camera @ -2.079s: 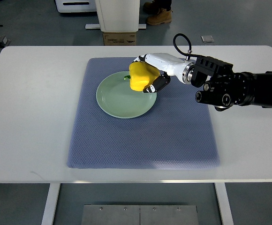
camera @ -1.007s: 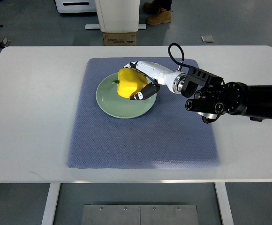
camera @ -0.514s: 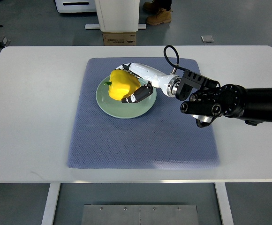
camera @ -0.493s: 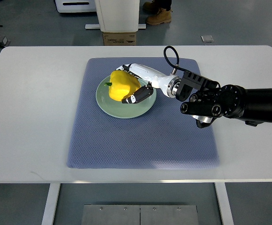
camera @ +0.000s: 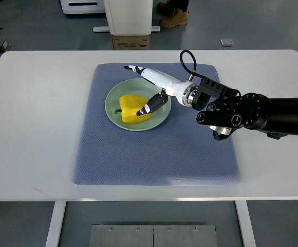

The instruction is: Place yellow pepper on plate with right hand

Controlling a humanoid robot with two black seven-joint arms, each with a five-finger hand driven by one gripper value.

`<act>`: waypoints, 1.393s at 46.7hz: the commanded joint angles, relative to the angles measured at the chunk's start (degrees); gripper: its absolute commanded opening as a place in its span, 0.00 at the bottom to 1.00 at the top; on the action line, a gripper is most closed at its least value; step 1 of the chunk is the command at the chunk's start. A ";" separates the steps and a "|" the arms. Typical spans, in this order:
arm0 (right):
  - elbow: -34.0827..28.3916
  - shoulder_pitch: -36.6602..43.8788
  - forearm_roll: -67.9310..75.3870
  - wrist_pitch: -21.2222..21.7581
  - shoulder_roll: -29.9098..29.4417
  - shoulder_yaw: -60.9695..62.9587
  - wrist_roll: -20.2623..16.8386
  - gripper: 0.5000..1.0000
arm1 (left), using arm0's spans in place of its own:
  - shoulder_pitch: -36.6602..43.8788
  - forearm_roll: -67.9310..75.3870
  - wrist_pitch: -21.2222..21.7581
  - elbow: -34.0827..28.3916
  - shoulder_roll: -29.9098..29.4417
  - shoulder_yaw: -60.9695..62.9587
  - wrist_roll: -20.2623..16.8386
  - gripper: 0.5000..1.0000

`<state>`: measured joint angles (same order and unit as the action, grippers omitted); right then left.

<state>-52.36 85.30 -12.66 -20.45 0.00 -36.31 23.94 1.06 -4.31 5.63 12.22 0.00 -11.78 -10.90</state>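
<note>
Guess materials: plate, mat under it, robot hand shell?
Plate: likely glazed ceramic or melamine, smooth pale green with soft sheen. Mat: woven or foam fabric, matte blue-grey, fine dotted weave. Right robot hand: glossy white hard plastic shell, black fingertip pads, apparently rubber.

Yellow pepper [camera: 132, 108] lies on the green plate [camera: 162, 116], which sits on the blue mat [camera: 154, 154]. My right hand [camera: 151, 86] is spread above it, thumb touching the pepper's right side, fingers extended clear.
</note>
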 commanded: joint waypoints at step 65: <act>8.50 -42.49 10.99 17.81 4.83 84.74 -0.03 1.00 | 0.00 0.00 0.00 0.00 0.00 0.00 0.00 1.00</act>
<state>-44.95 43.25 -3.32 -4.12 4.54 46.60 24.02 1.04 -4.31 5.62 12.22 0.00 -11.78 -10.90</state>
